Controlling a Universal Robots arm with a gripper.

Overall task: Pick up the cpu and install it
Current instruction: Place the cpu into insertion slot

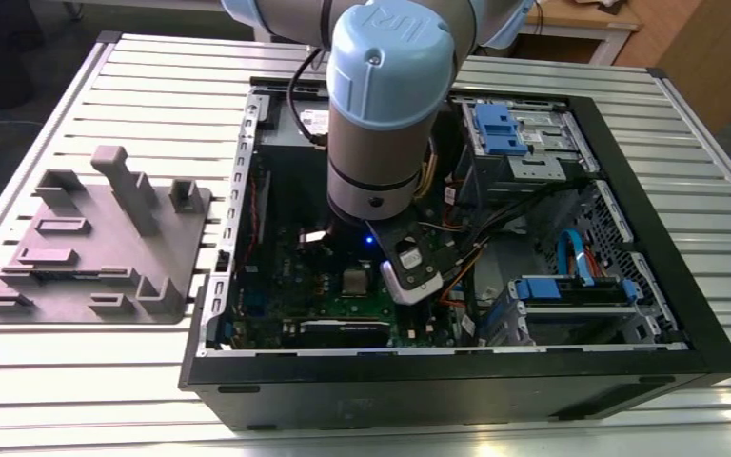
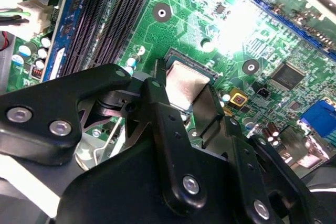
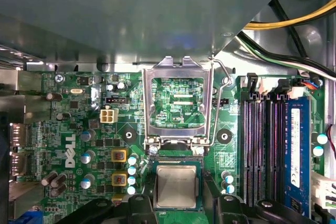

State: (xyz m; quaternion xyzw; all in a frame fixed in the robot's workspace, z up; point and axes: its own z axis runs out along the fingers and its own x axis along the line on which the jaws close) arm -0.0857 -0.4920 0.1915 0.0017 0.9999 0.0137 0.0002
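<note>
The cpu (image 3: 177, 186), a small square chip with a silvery metal top, lies in the dark socket on the green motherboard (image 3: 73, 145) inside the open computer case (image 1: 670, 314). My gripper (image 3: 177, 199) is low over it, one black finger beside each of two opposite edges. In the second wrist view the fingers (image 2: 157, 85) stand either side of the cpu (image 2: 185, 85), not yet closed on it. The socket's metal load frame (image 3: 176, 100) stands flipped open beside the chip. In the exterior view the arm (image 1: 385, 114) reaches down into the case, and the cpu (image 1: 357, 279) shows by its wrist.
A grey plastic fixture (image 1: 92, 238) with several blocks sits on the slatted table at the exterior view's left. Black memory slots (image 3: 260, 145) and a blue module (image 3: 296, 150) run beside the socket. Cables (image 3: 294, 22) and blue drive bays (image 1: 508, 124) crowd the case's other side.
</note>
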